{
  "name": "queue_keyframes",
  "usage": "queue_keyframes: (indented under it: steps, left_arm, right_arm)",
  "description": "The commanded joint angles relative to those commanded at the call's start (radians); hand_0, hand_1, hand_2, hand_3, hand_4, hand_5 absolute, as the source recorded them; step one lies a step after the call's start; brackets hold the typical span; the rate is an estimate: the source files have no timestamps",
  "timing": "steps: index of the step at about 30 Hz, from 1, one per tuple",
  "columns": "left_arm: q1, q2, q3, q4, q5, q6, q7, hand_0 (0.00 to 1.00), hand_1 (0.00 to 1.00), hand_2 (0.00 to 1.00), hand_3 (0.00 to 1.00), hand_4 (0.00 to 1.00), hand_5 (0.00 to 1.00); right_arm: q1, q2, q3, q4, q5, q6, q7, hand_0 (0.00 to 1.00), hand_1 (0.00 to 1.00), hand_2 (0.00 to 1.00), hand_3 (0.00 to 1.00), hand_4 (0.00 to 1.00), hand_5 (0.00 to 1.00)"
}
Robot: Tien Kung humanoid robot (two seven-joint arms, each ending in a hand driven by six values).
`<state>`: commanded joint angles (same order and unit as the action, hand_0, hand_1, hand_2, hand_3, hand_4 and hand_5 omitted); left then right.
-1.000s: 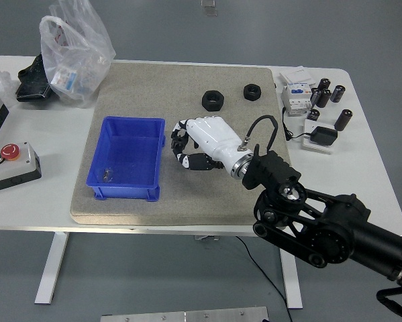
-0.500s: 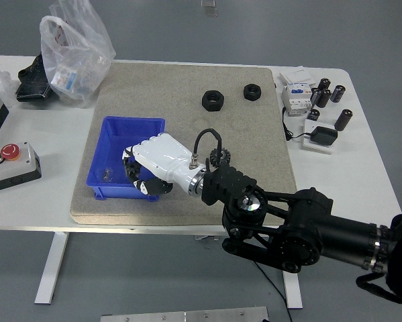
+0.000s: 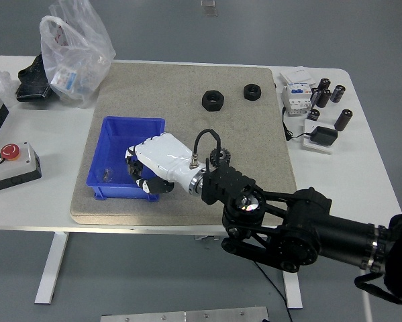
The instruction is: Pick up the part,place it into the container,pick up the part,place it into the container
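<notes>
My right hand (image 3: 140, 178), white with black finger pads, reaches from the lower right over the blue container (image 3: 118, 131). Its fingers are curled down inside the container's right half. I cannot see a part between the fingers. A small clear piece (image 3: 107, 175) lies on the container floor at the left. Two black hex nuts (image 3: 213, 100) (image 3: 252, 90) lie on the tan mat (image 3: 187, 80) at the back. A small black toothed piece (image 3: 218, 159) shows next to my wrist. My left arm is out of view.
A plastic bag (image 3: 73, 50) and a black object (image 3: 34, 84) sit at the back left. A control box with a red button (image 3: 10, 151) is at the left edge. Black cylinders (image 3: 343, 119), a white device (image 3: 296, 96) and a black adapter (image 3: 323, 137) are at the right.
My right hand has moved left from the mat's middle to over the blue container. In the last half second it has stayed there and the fingers have shifted slightly.
</notes>
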<state>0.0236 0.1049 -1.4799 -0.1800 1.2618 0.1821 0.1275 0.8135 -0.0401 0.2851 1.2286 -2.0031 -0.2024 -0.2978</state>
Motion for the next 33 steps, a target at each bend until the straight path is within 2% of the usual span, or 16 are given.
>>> queue_keyframes:
  steps: [5,6,8,13,16,23,24,33]
  left_arm:
    - [0.001,-0.001,0.0,0.0,0.001,0.0,0.0,0.655,0.591,0.593,0.687,0.652,0.235]
    - [0.001,0.0,0.0,0.0,0.001,0.0,0.0,0.655,0.591,0.593,0.687,0.653,0.236]
    - [0.001,0.0,0.0,0.0,0.002,-0.001,-0.001,0.655,0.591,0.593,0.687,0.653,0.236]
    - [0.002,-0.003,0.002,0.0,-0.001,-0.001,-0.006,0.655,0.591,0.593,0.687,0.652,0.235]
    - [0.006,-0.005,0.001,0.0,0.0,-0.001,-0.005,0.655,0.591,0.593,0.687,0.652,0.235]
    - [0.008,-0.006,-0.002,0.0,0.003,-0.001,-0.005,0.655,0.591,0.593,0.687,0.652,0.232]
    - [0.007,-0.006,-0.002,0.0,0.002,-0.001,-0.006,0.655,0.591,0.592,0.686,0.651,0.232]
    - [0.006,-0.007,0.0,0.0,0.002,-0.002,-0.006,0.655,0.591,0.592,0.686,0.651,0.232]
  right_arm:
    - [-0.011,-0.001,0.014,-0.006,-0.005,0.004,-0.008,0.311,0.659,0.874,0.918,0.759,0.345]
    - [-0.015,-0.003,0.021,-0.006,-0.006,0.003,-0.008,0.316,0.66,0.887,0.939,0.812,0.355]
    - [-0.024,-0.008,0.042,-0.004,-0.008,-0.003,-0.007,0.316,0.66,0.887,0.939,0.812,0.355]
    - [-0.084,-0.048,0.143,0.016,-0.01,-0.043,0.002,0.308,0.629,0.874,0.922,0.818,0.356]
    - [-0.124,-0.077,0.215,0.003,-0.017,-0.047,-0.006,0.308,0.629,0.874,0.922,0.818,0.356]
    - [-0.172,-0.113,0.349,-0.05,-0.028,-0.014,-0.023,0.304,0.617,0.874,0.913,0.829,0.337]
    - [-0.175,-0.114,0.353,-0.057,-0.03,-0.007,-0.026,0.302,0.618,0.895,0.928,0.959,0.481]
    - [-0.185,-0.12,0.329,-0.118,-0.07,0.063,-0.056,0.303,0.615,0.887,0.921,0.976,0.493]
